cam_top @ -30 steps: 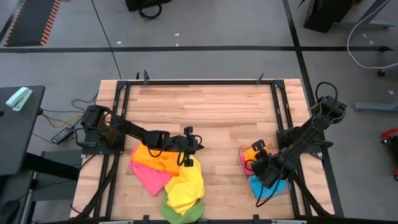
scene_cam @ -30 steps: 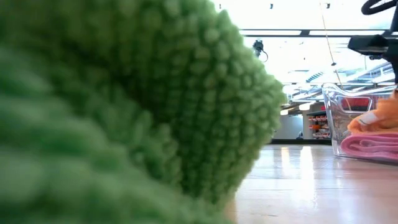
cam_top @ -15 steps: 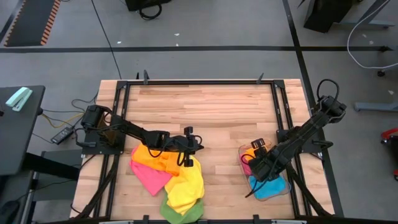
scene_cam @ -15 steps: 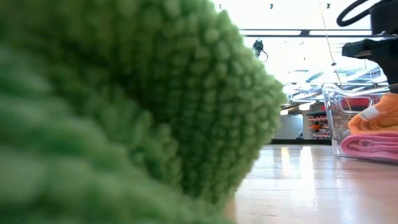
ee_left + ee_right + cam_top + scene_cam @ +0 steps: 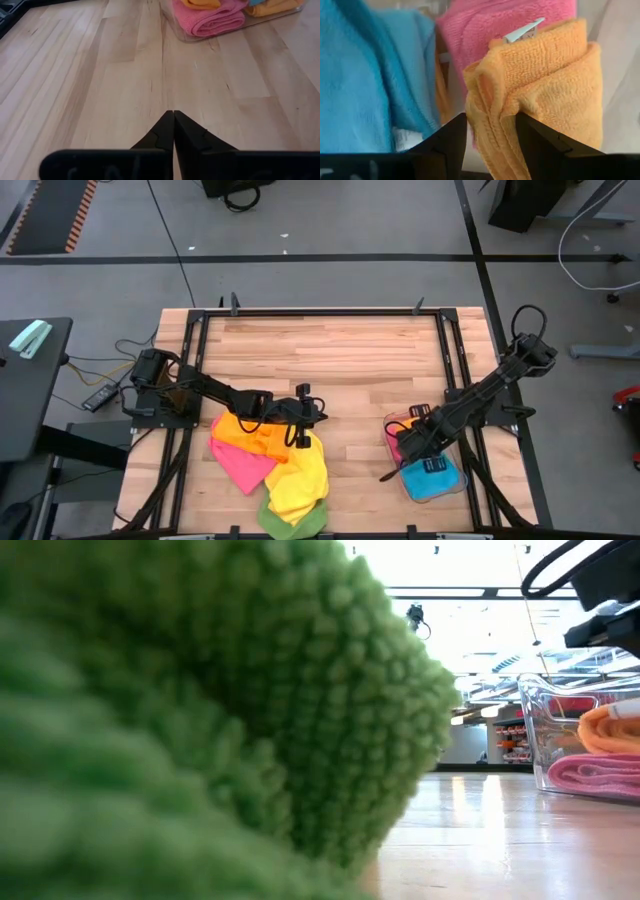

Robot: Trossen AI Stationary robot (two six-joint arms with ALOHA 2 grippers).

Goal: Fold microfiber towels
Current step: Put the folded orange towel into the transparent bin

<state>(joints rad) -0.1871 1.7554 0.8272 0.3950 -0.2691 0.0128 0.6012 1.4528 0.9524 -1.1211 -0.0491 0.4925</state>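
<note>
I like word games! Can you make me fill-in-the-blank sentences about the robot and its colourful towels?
1. The clear bin holds folded towels: blue, orange and ____.
2. The left gripper is ____.
3. The right gripper is open around the folded ____ towel.
4. The table is made of ____.

Missing words: pink; shut; orange; wood

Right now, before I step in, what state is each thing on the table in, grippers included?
Left gripper: shut, empty, at the edge of the loose pile.
Right gripper: open, over the bin, fingers either side of the folded orange towel.
Clear bin: upright, holding folded towels.
Folded pink towel: in the bin.
Blue towel: in the bin.
Loose pile: unfolded, orange, pink, yellow and green overlapping.
</note>
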